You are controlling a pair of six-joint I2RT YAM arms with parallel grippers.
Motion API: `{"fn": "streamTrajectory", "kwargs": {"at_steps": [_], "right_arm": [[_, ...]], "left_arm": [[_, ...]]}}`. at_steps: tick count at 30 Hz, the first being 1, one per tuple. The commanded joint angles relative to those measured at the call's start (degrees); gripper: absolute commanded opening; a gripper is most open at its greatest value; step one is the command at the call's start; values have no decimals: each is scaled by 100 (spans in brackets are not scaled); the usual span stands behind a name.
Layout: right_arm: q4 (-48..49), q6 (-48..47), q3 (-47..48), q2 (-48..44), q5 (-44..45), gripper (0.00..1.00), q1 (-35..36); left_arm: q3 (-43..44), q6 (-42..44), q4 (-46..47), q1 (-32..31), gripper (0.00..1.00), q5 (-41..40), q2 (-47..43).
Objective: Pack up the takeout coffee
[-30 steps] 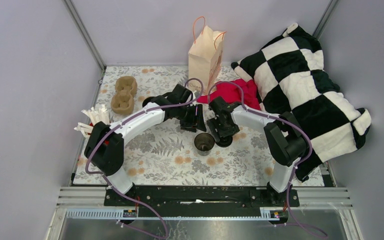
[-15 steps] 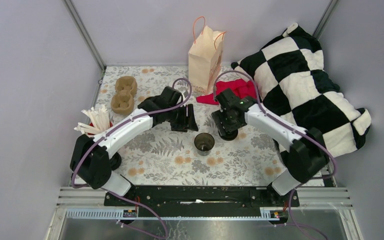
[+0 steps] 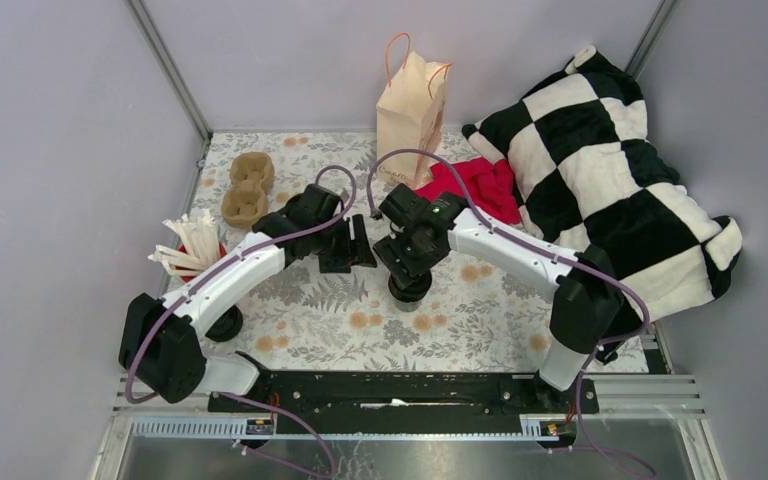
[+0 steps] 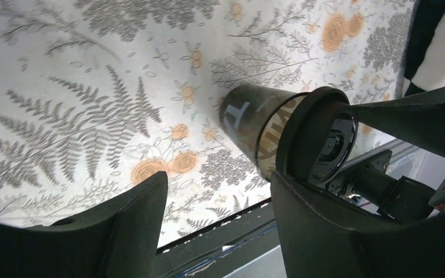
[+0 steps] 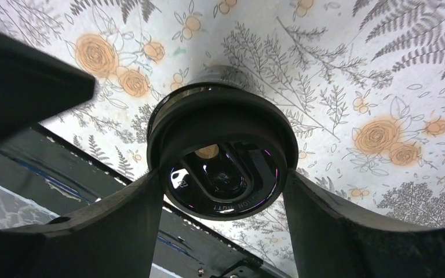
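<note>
- Right gripper point(image 5: 221, 176) clamps the lid point(image 5: 223, 124) at the coffee cup's point(image 4: 243, 121) mouth; the lid's embossing partly reads "HOT".
- Only the left wrist view shows the cup's white "T"; left gripper point(image 4: 217, 182) gapes empty beside the cup.

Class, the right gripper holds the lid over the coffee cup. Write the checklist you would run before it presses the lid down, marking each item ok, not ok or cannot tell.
1. Grip on the lid: ok. The right gripper has a finger against each side.
2. Lid above the mouth of the coffee cup: ok. Both wrist views show it there.
3. Lid level with the rim: cannot tell. The left wrist view suggests a slight tilt.
4. Cup upright on the table: ok.
5. Left gripper out of the way: ok. It is open, empty and beside the cup without touching it.
</note>
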Motion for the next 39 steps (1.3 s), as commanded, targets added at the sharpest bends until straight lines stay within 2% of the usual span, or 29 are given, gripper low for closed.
{"fn": "streamTrajectory", "kwargs": {"at_steps": [1, 9, 39], "right_arm": [[-401, 2, 290, 95, 217, 69, 186], [-469, 3, 376, 236, 312, 69, 258], [-543, -15, 545, 550, 168, 71, 295]], "left_arm": [[-323, -199, -188, 279, 70, -294, -411], [-634, -266, -210, 570, 70, -227, -665], [-582, -180, -281, 748, 70, -191, -622]]}}
